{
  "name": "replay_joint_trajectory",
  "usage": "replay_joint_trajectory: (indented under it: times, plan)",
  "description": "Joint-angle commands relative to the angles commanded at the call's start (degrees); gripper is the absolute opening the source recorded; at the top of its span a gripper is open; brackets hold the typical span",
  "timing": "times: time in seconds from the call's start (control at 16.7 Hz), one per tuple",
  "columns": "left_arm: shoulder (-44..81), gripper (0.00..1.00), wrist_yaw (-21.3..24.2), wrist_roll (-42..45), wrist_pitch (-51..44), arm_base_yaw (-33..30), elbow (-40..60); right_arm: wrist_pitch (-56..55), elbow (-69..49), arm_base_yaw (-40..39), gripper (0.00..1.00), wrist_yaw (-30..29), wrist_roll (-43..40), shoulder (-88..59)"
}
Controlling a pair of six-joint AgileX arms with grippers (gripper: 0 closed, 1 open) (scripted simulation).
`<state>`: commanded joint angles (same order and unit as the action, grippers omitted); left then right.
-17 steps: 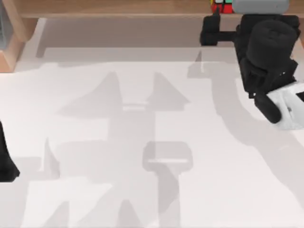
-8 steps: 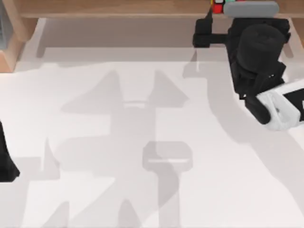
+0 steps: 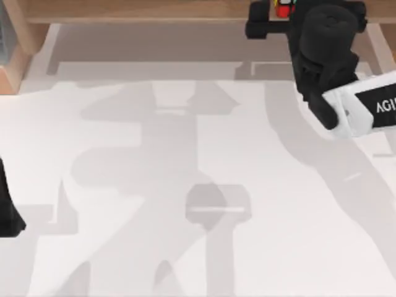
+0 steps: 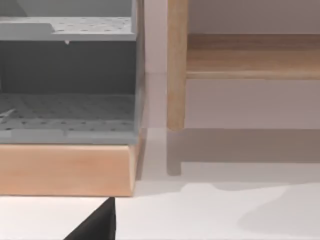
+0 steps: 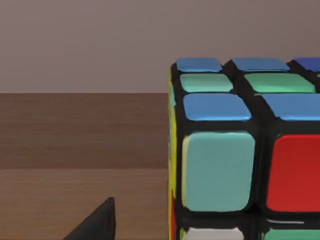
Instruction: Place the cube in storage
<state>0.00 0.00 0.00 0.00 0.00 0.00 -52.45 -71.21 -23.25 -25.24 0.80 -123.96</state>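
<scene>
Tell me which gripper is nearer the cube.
Right. The right gripper is at the cube by the table's far edge; the left arm is parked at the near-left edge, far from it.

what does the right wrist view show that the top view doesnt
Right wrist view alone: the cube's blue, pale green and red stickers on a black grid up close, above a brown wooden surface. Top view alone: the white table, the right arm at its far right edge, the left arm parked at the left edge. Shared: the cube, a sliver beside the right arm in the top view.
</scene>
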Motion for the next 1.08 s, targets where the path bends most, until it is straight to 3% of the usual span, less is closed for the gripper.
replay_joint_trajectory:
  times: [0.36, 1.08]
  plan:
    - [0.0, 1.0, 0.0, 0.0, 0.0, 0.0, 0.0, 1.14, -2.76, 0.63, 1.0, 0.61, 0.0, -1.65]
    - [0.0, 1.0, 0.0, 0.0, 0.0, 0.0, 0.0, 1.14, -2.76, 0.63, 0.1, 0.61, 0.0, -1.65]
